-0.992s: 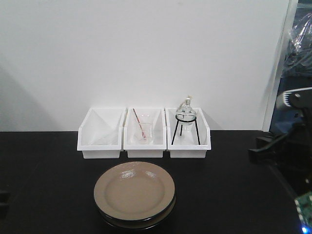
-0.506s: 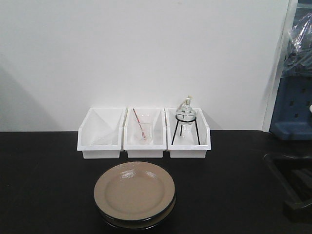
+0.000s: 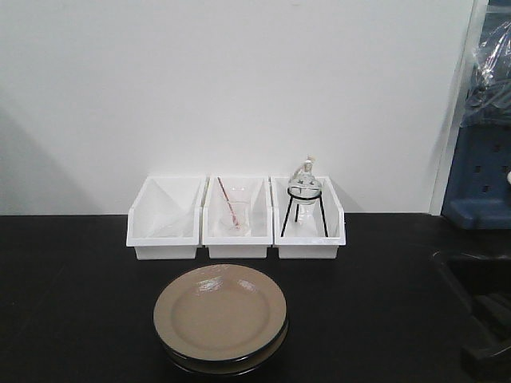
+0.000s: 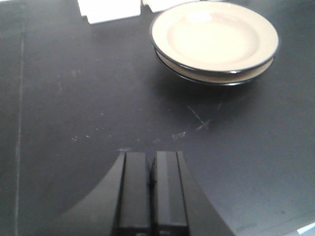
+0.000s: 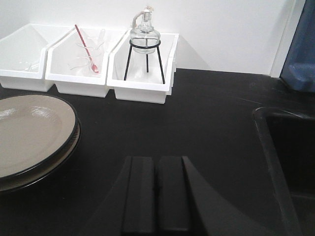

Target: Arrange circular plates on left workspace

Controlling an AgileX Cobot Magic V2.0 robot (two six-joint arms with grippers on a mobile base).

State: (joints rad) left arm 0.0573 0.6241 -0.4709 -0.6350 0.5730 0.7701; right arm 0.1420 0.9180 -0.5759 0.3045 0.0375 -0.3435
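Two round beige plates point(image 3: 219, 315) with dark rims lie stacked, the upper one slightly offset, on the black countertop point(image 3: 80, 303) in front of the white bins. The left wrist view has the plates point(image 4: 214, 37) at the upper right, well ahead of my left gripper point(image 4: 151, 155), which is shut and holds nothing. From the right wrist, the plates point(image 5: 29, 130) sit at the left edge, apart from my right gripper point(image 5: 156, 160), also shut and holding nothing. Only my right gripper shows in the front view.
Three white bins point(image 3: 235, 217) stand in a row at the wall. The middle one holds a beaker with a red rod point(image 5: 86, 49), the right one a glass lamp on a tripod point(image 3: 304, 187). A recessed sink point(image 5: 290, 152) lies at the right.
The right arm, seen at the right edge of the front view one second ago, is still partly in that view. The plates have not moved.
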